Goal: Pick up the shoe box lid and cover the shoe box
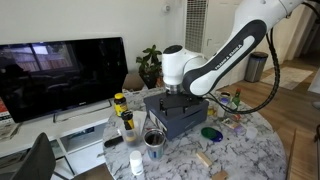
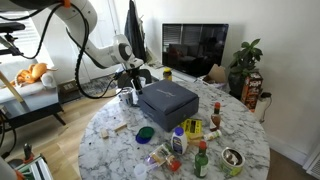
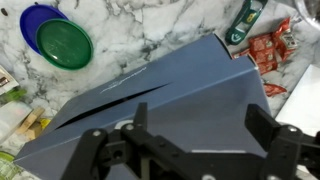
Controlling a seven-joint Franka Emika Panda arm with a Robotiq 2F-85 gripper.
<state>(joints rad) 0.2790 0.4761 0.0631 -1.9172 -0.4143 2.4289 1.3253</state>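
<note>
Marble desk (image 2: pixel 105 145) crowded: bottles (image 2: pixel 178 141) lower centre; green disc (image 3: pixel 64 43) overlapping blue disc (image 3: pixel 30 18), upper left in wrist view. Shoe box (image 2: pixel 160 113) mid-frame, dark blue-grey. Shoe box lid (image 2: pixel 167 95) flat on top. Claw (image 3: pixel 195 115) spread wide above lid, empty.

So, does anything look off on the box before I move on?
Yes: in the wrist view a thin dark slit runs slantwise along the blue-grey side of the shoe box, by the open gripper. Tear, crease or gap, I cannot tell.
</note>
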